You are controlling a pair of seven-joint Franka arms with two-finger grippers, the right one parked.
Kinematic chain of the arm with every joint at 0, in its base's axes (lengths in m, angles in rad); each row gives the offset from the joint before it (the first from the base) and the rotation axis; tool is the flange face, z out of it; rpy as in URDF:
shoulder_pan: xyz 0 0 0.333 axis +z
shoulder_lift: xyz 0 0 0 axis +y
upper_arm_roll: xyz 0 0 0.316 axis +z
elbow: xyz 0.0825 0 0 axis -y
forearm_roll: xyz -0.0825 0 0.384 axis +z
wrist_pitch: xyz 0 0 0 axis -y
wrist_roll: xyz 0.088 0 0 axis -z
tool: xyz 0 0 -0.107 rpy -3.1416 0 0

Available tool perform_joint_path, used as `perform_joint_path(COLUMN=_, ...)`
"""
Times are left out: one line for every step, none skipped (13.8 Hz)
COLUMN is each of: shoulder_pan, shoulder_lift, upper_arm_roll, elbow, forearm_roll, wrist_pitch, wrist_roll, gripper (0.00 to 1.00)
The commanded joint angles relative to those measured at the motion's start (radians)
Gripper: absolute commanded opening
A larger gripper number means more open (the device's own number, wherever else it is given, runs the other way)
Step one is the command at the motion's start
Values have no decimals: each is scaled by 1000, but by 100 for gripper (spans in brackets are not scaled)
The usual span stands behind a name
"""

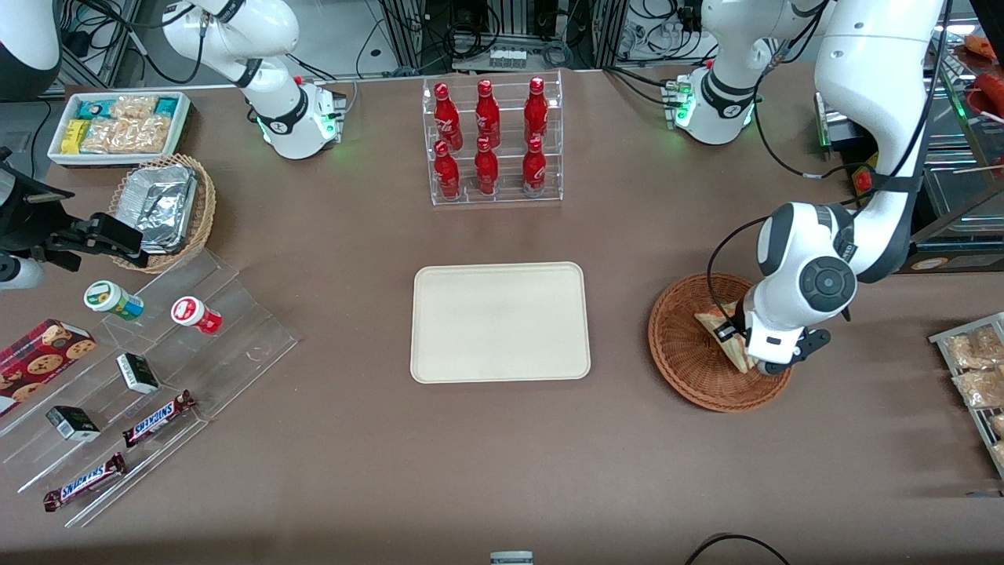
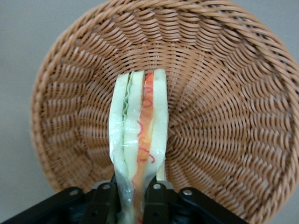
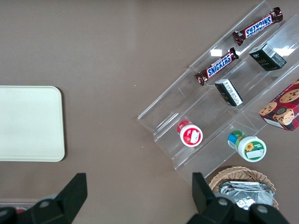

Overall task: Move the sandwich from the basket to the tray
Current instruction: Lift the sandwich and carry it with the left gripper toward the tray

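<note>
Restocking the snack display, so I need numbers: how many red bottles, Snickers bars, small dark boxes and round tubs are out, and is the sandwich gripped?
Red bottles: 6
Snickers bars: 2
Small dark boxes: 2
Round tubs: 2
Total: 12
Gripper in the basket, shut on the sandwich.

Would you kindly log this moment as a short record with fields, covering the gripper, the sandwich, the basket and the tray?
gripper: in the basket, jaws shut on the sandwich
sandwich: held on edge, filling layers showing, over the basket's floor
basket: on the table, toward the working arm's end, beside the tray
tray: bare, mid-table, nearer the front camera than the bottle rack
step: grasp made, transfer not yet done
</note>
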Motion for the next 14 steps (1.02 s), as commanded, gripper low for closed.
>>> perform_joint_path(shoulder_pan=-39, shoulder_lift=-13, upper_arm_roll=-1, elbow=90, forearm_roll=36, wrist_pitch=-135, wrist_roll=43, gripper=0)
perform_joint_path(shoulder_pan=-51, shoulder_lift=-16, upper_arm_roll=-2, elbow=113, forearm_roll=36, wrist_pitch=-175, wrist_roll=66, gripper=0)
perform_joint_path(shoulder_pan=-71, shoulder_lift=-19, upper_arm_roll=-1, elbow=136, forearm_roll=36, wrist_pitch=-207, wrist_roll=92, gripper=0)
perform_joint_path(shoulder_pan=-91, shoulder_lift=-19, upper_arm_roll=-2, elbow=152, forearm_roll=36, wrist_pitch=-227, wrist_roll=112, gripper=0)
perform_joint_path(shoulder_pan=-109, shoulder_lift=-20, upper_arm_roll=-4, elbow=161, forearm_roll=34, wrist_pitch=-236, wrist_roll=127, gripper=0)
perform_joint_path(shoulder_pan=-128, shoulder_lift=-26, upper_arm_roll=-16, elbow=164, forearm_roll=29, wrist_pitch=-235, wrist_roll=139, gripper=0)
perform_joint_path(shoulder_pan=-143, shoulder_lift=-26, upper_arm_roll=-31, elbow=175, forearm_roll=19, wrist_pitch=-230, wrist_roll=139, gripper=0)
perform_joint_path(shoulder_pan=-155, shoulder_lift=-20, upper_arm_roll=-57, elbow=195, forearm_roll=17, wrist_pitch=-229, wrist_roll=133, gripper=0)
perform_joint_path(shoulder_pan=-162, shoulder_lift=-19, upper_arm_roll=-76, elbow=201, forearm_roll=16, wrist_pitch=-223, wrist_roll=133, gripper=0)
perform_joint_path(shoulder_pan=-162, shoulder_lift=-14, upper_arm_roll=-96, elbow=207, forearm_roll=5, wrist_pitch=-214, wrist_roll=135, gripper=0)
perform_joint_path(shoulder_pan=-163, shoulder_lift=-11, upper_arm_roll=-117, elbow=213, forearm_roll=-19, wrist_pitch=-195, wrist_roll=139, gripper=0)
perform_joint_path(shoulder_pan=-163, shoulder_lift=-5, upper_arm_roll=-148, elbow=213, forearm_roll=-26, wrist_pitch=-168, wrist_roll=141, gripper=0)
perform_joint_path(shoulder_pan=-169, shoulder_lift=12, upper_arm_roll=-173, elbow=215, forearm_roll=-26, wrist_pitch=-145, wrist_roll=141, gripper=0)
perform_joint_path(shoulder_pan=-181, shoulder_lift=32, upper_arm_roll=-189, elbow=218, forearm_roll=-23, wrist_pitch=-119, wrist_roll=142, gripper=0)
